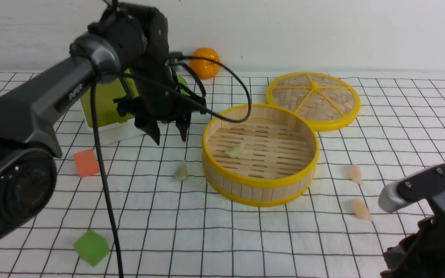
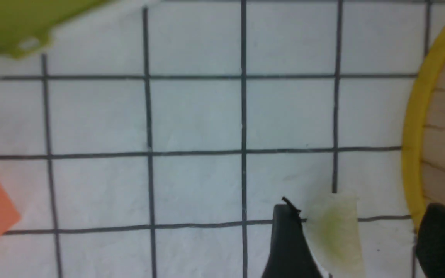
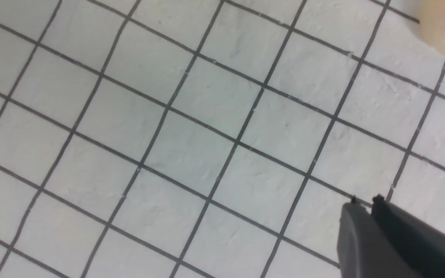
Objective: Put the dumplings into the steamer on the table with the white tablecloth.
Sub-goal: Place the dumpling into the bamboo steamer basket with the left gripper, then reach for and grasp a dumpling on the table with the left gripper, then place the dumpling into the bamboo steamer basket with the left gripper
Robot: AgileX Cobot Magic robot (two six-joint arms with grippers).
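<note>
My left jaws stand wide and empty, left of centre in the front view, hanging above the cloth [image 1: 245, 239] just left of the steamer [image 1: 259, 182]. One green dumpling [image 1: 181, 172] lies on the cloth below them, close to the steamer's wall. A second green dumpling [image 1: 236, 150] rests on the steamer's slats. My right jaws, at the lower right of their wrist view, are pressed together on nothing. Two pink dumplings [image 1: 355, 173] [image 1: 361, 209] lie right of the steamer.
</note>
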